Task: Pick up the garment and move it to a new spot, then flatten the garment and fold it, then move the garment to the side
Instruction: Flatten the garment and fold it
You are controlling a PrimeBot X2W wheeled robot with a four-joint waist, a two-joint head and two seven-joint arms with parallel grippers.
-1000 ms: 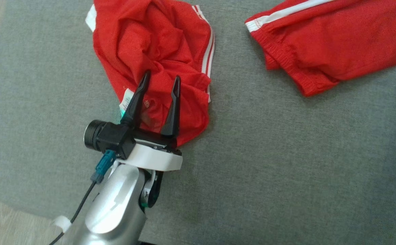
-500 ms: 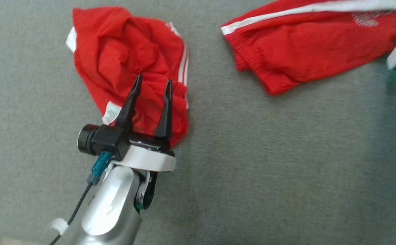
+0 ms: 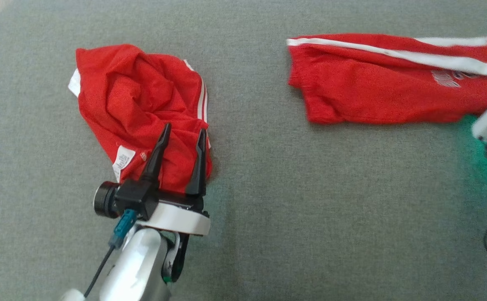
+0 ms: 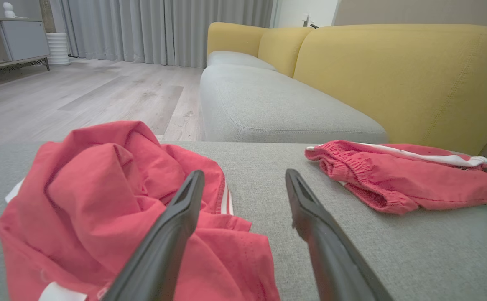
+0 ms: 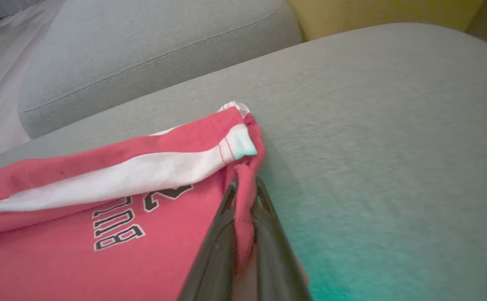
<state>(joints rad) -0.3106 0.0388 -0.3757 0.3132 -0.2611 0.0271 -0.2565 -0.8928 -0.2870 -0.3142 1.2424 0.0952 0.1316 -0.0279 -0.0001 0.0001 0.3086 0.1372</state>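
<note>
R gripper (image 5: 246,184) fingers clamped tight on hem corner of folded red shorts (image 3: 377,92), by white side stripe (image 5: 143,175) – pinch at edge prob so it can drag the piece sideways w/o undoing fold. Shorts lie flat on grey cushion (image 3: 310,209), far right side. L gripper (image 3: 184,127) fingers spread wide, holding nothing, hovering over near edge of crumpled red garment (image 3: 134,96) at left, well apart from shorts – looks staged for next pick; whether tips touch cloth can't tell
</note>
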